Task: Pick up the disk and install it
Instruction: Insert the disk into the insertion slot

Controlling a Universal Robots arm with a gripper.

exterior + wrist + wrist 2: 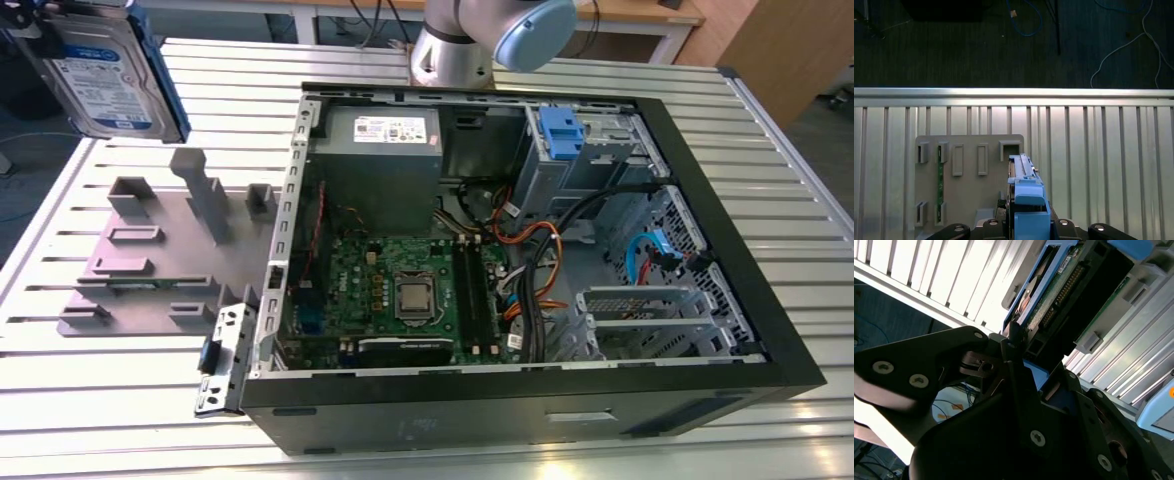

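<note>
The disk, silver-grey with a white-and-blue label and blue rails, hangs in the air above the table at the exterior view's far left, well above the grey stand. In the second wrist view my gripper is shut on the disk, whose circuit-board side and blue rail show. In the first wrist view the disk appears edge-on with its blue carrier toward the camera, and the gripper is clamped around it over the stand.
An open computer case lies on the slatted metal table, with a motherboard, a grey power-supply box and a drive bay with a blue latch. The arm's base stands behind the case. Cables lie on the dark floor.
</note>
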